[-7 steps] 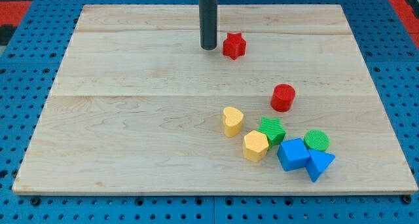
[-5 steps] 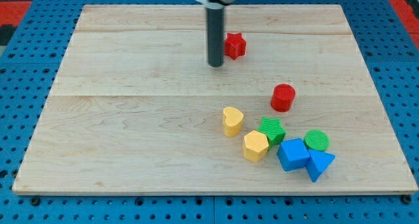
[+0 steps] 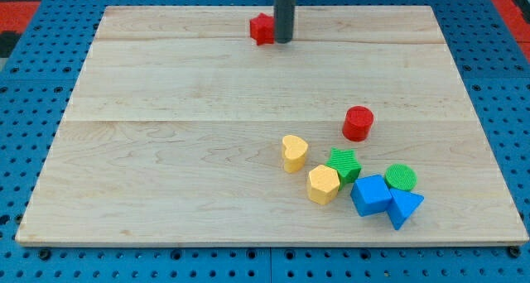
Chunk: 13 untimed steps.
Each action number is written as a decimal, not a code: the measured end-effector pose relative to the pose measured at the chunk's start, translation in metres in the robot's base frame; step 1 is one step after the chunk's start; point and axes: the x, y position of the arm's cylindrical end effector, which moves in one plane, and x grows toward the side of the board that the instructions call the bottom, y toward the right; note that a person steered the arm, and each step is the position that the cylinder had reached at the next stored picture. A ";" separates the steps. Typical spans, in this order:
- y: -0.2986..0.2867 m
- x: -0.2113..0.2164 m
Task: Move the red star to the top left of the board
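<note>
The red star (image 3: 262, 29) lies near the view's top, slightly left of the board's middle, partly hidden by the rod. My tip (image 3: 283, 41) stands right against the star's right side. The rod rises dark and straight out of the view's top. The wooden board (image 3: 166, 151) fills most of the view.
A red cylinder (image 3: 358, 122) sits right of centre. Below it lies a cluster: a yellow heart (image 3: 294, 152), a yellow hexagon (image 3: 323, 184), a green star (image 3: 344, 165), a green cylinder (image 3: 402, 178), a blue cube (image 3: 370, 194) and a blue triangle (image 3: 404, 207).
My tip went from the star's left side round below it to its right side. The red star has slid left and up. The other blocks have not moved.
</note>
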 end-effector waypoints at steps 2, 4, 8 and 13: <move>0.000 -0.040; -0.127 -0.043; -0.134 -0.032; -0.103 -0.045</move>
